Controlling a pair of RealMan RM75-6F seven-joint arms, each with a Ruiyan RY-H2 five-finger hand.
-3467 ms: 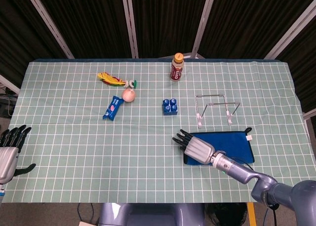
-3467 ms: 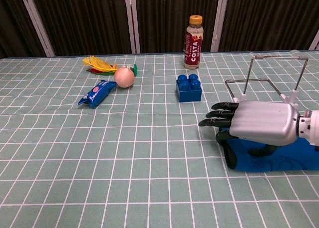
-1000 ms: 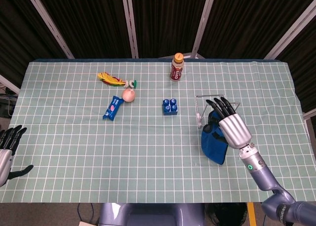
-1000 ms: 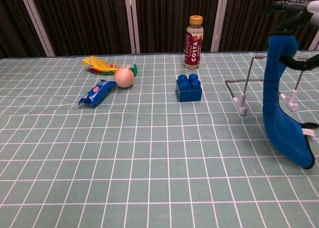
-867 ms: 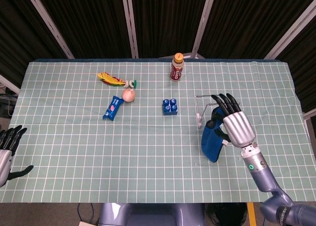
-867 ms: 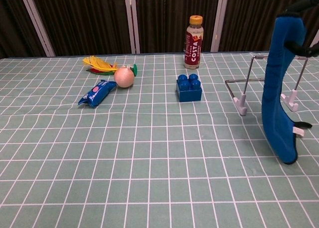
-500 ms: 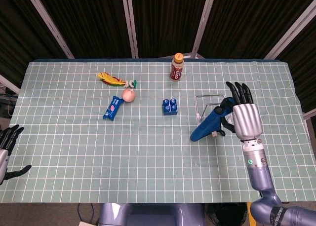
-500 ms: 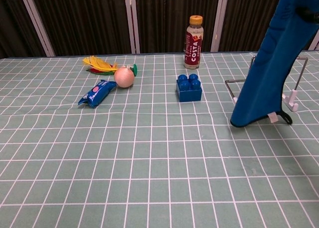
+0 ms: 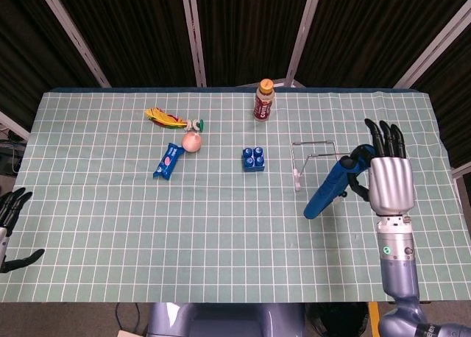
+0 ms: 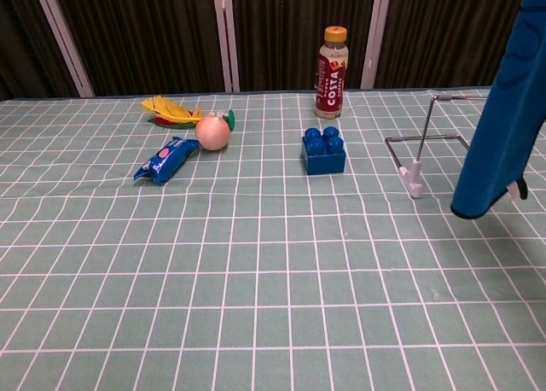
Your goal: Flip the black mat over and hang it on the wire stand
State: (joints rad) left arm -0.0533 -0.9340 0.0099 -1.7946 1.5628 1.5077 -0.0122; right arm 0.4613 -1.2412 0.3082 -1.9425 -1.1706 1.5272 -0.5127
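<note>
Since the frame half a sec ago the right hand [image 9: 390, 179] has carried the mat [image 9: 330, 187] further right and a bit nearer the robot, so its lower end now covers the stand's right front foot instead of the left one in the chest view. Mat is lifted clear of the table w/ its blue face showing, pinched at the top edge between thumb and fingers, other fingers straight and pointing away from the robot. It dangles just beside the wire stand [image 9: 316, 159], on the stand's right-front side, not on it yet. Step in hand: carry/align, flip looks partly done. Next move probably needs the mat raised above the top wire, then brought across and lowered to drape. Head view shows the grip and the left hand [image 9: 10, 226], fingers apart, holding nothing, at the table's left edge. Chest view cuts both hands out but shows the mat [image 10: 505, 126] hanging free above the cloth, overlapping the stand [image 10: 431, 139]
</note>
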